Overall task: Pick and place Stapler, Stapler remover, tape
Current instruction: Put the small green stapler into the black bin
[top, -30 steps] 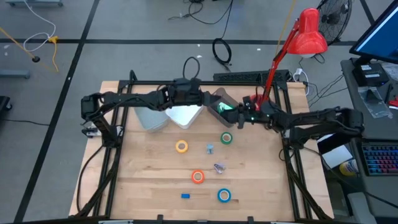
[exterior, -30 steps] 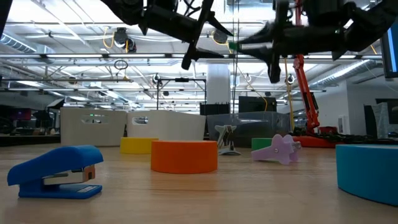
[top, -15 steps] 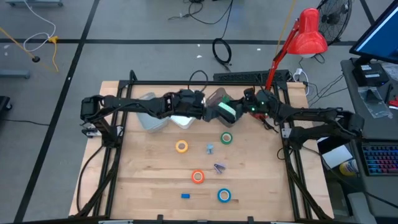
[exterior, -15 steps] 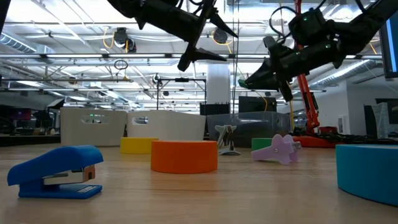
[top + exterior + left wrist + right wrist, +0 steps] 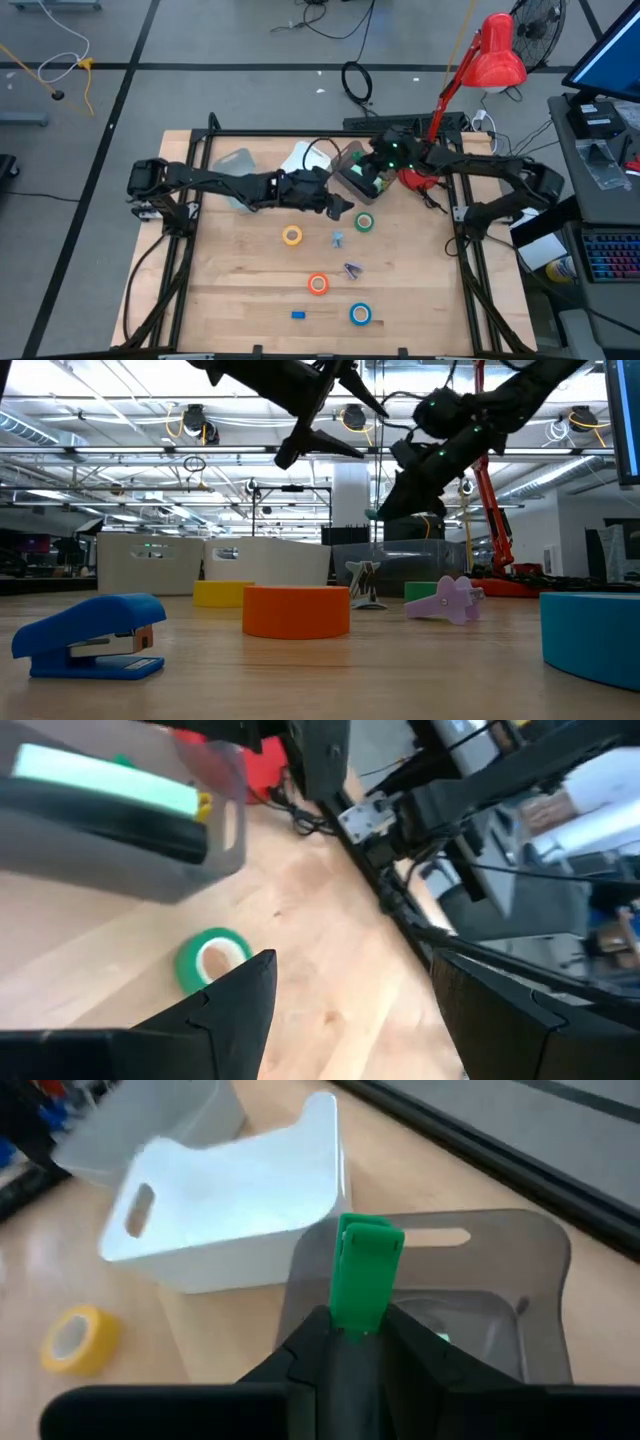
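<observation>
The right gripper is clenched on a small bright green plastic stapler, holding it just above the smoky grey translucent bin at upper centre of the high view; the green stapler looks not yet let go. The white handled plastic bin sits touching the grey one, to its left in the high view. The left gripper hangs released, fingers spread and holding nothing, over the bare wood just left of the green tape roll.

Left on the wooden table:
- yellow tape roll, centre
- orange tape roll, lower centre
- blue tape roll, lowest, right of centre
- small blue plastic stapler, lower centre in the high view, near left in the low view
- lilac plastic staple remover, right of the orange roll

Handling guess:
- Staplers: stiff, light, smooth shell, could twist in a narrow pinch. Grip across the body's long sides near the middle.
- Tape rolls: light, rigid rings lying flat. Pinch across the rim, or put one finger in the pale core.
- Remover: small, odd-shaped, likely to slip. Pinch at its widest part.
</observation>
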### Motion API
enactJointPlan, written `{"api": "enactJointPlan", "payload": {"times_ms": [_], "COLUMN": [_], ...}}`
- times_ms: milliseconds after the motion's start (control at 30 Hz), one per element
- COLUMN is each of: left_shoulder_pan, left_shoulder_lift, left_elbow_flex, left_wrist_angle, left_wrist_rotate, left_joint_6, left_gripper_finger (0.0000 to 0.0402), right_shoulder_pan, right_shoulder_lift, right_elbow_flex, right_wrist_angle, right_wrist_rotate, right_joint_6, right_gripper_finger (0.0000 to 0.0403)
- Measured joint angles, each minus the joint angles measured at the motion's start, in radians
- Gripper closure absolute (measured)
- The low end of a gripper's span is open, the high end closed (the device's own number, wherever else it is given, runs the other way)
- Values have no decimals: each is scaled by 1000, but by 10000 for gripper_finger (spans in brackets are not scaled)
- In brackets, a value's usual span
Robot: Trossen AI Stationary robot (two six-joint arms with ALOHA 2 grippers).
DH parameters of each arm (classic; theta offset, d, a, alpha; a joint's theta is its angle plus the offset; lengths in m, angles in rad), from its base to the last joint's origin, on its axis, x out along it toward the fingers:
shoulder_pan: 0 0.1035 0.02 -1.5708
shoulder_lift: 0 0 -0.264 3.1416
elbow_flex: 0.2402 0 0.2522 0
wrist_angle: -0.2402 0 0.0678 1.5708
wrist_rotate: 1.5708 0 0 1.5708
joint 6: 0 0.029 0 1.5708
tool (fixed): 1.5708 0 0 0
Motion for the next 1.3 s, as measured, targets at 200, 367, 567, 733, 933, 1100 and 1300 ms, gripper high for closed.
{"api": "enactJointPlan", "payload": {"times_ms": [200, 367, 567, 733, 933, 1100, 1300], "left_shoulder_pan": [-35, -48, -59, -72, -86, -96, -102], "left_shoulder_lift": [0, 0, 0, 0, 0, 0, 0], "left_elbow_flex": [0, 0, 0, 0, 0, 0, 0], "left_wrist_angle": [-50, -55, -56, -64, -66, -66, -65], "left_wrist_rotate": [-89, -124, -138, -153, -170, -171, -172], "left_joint_6": [-14, -15, -18, -39, -53, -64, -68], "left_gripper_finger": [133, 133, 133, 133, 133, 133, 133], "right_shoulder_pan": [0, 0, -1, -3, -13, -39, -57], "right_shoulder_lift": [106, 169, 226, 267, 279, 278, 278], "right_elbow_flex": [85, 152, 201, 215, 214, 214, 214], "right_wrist_angle": [-116, -203, -255, -268, -273, -275, -271], "right_wrist_rotate": [26, 76, 90, 112, 107, 58, 53], "right_joint_6": [-84, -160, -201, -209, -204, -158, -137], "right_gripper_finger": [344, 344, 344, 344, 344, 344, 332]}}
